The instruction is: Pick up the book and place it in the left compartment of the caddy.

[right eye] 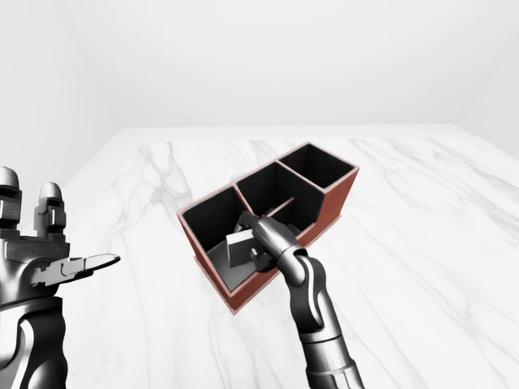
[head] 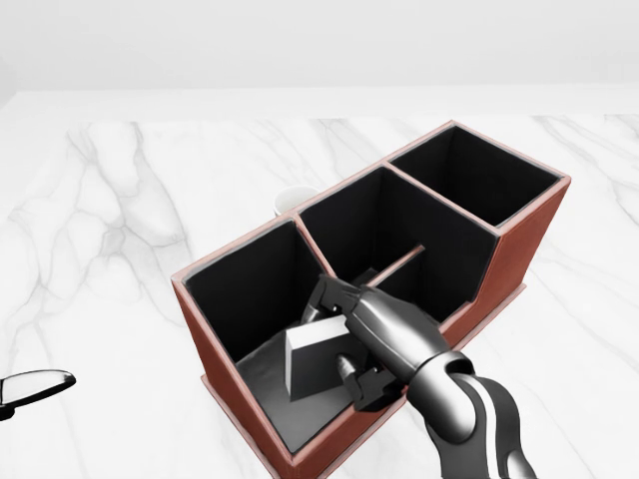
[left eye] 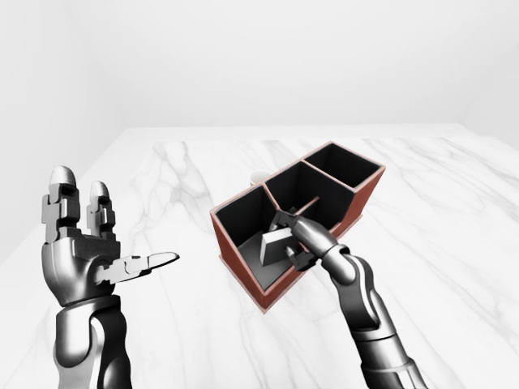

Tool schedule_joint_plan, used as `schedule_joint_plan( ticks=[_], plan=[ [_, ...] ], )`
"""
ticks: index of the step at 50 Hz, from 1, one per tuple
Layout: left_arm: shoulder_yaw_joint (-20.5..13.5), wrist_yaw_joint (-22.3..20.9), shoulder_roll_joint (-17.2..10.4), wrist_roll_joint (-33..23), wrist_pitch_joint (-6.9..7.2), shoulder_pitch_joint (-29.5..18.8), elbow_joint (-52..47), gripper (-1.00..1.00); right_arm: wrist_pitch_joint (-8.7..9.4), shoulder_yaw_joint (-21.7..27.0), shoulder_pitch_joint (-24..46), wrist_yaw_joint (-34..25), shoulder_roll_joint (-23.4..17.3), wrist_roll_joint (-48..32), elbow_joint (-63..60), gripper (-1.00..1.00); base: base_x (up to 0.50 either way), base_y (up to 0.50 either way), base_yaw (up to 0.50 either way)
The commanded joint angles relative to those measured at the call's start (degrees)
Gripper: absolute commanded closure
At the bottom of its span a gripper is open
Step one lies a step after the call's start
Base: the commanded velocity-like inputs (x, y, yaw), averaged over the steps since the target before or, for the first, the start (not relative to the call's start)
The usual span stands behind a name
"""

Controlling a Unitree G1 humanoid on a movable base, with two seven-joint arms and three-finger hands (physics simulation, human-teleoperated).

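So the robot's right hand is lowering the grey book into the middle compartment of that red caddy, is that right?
Not quite. The right hand holds the book in the left compartment of the caddy, not the middle one. The head view shows it: the middle compartment, on the far side of the divider, has no book in it.

A red-brown caddy (head: 519, 235) with black inner walls is seen lying aslant on a white marble table (head: 110, 230), its three compartments running from lower left to upper right of the head view. The right hand (head: 344, 334) is reached into the leftmost compartment, where a grey book (head: 315, 359) is clasped between its fingers (head: 361, 384), tilted, with its lower edge near the compartment floor. A thin divider is seen in the middle compartment. A white cup (head: 293, 202) is partly hidden behind the caddy's upper-left wall. A flat black shape (head: 35, 384) is seen at the left edge, low down.
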State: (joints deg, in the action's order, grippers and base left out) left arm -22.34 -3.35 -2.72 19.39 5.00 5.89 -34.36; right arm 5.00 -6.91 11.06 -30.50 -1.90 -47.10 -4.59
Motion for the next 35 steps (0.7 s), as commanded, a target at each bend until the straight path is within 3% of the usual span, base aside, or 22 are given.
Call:
schedule_joint_plan(
  ticks=[1, 31, 32, 33, 34, 35],
  plan=[
    [-0.02, -0.03, -0.02, 0.0, 0.0, -0.05, 0.21, -1.0, 0.0, -0.58, 0.37, 1.87, 0.96, 1.59, 0.11, 1.0, 0.0, 0.0, 0.0],
    [-0.48, -0.03, -0.38, 0.38, 0.0, -0.47, -0.2, -1.0, 0.0, -1.06, 1.76, 4.92, 1.69, 0.32, 6.35, 1.0, 0.0, 0.0, 0.0],
    [-0.48, -0.02, -0.39, 0.39, 0.0, -0.46, -0.19, -1.0, 0.0, -0.98, 1.74, 4.79, 1.69, 0.45, 6.37, 0.94, 0.0, 0.0, 0.0],
    [-0.4, -0.06, -0.37, 0.21, 0.0, -0.5, 0.09, -1.0, 0.0, -1.07, 1.5, 4.48, 1.7, 0.39, 6.12, 0.1, 0.0, 0.0, 0.0],
    [-0.37, -0.05, -0.36, 0.2, 0.0, -0.51, 0.18, -1.0, 0.0, -1.0, 1.58, 4.38, 1.73, 0.42, 6.07, -0.89, 0.0, 0.0, 0.0],
    [-0.3, -0.05, -0.35, 0.17, 0.0, -0.5, 0.27, -1.0, 0.0, -0.93, 1.39, 4.18, 1.72, 0.39, 5.38, -1.0, 0.0, 0.0, 0.0]
  ],
)
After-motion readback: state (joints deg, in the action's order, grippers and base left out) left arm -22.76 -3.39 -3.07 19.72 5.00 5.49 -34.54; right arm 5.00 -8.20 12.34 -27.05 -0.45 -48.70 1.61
